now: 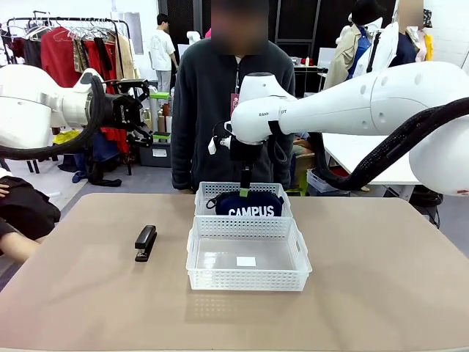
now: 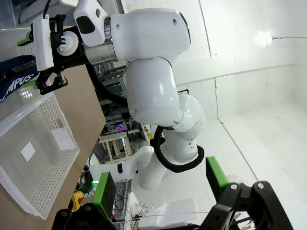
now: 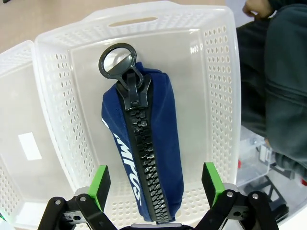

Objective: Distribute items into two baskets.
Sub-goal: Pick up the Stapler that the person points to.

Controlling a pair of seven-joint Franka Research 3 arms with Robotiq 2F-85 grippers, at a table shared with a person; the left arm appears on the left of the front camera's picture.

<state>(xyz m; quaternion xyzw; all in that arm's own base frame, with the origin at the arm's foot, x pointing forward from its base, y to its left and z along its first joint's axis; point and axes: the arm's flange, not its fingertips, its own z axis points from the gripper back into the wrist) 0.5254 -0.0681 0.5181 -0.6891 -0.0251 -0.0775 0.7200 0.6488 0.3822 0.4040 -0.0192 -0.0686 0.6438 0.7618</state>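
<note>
The navy "CAMPUS" pouch (image 1: 245,206) lies in the far basket (image 1: 204,192), zip upward in the right wrist view (image 3: 144,158). My right gripper (image 1: 244,183) hangs just above it, open, its green pads (image 3: 100,184) standing either side of the pouch without touching it. The near basket (image 1: 247,277) touches the far one and holds only a white bottom label (image 1: 246,261). A black stapler (image 1: 145,243) lies on the table left of the near basket. My left gripper (image 1: 144,110) is raised high at the left, open and holding nothing (image 2: 160,184).
A person in a dark fleece (image 1: 220,95) stands at the table's far edge behind the baskets. Another person's arm (image 1: 18,220) rests at the left edge. The tan table (image 1: 366,279) is bare right of and in front of the baskets.
</note>
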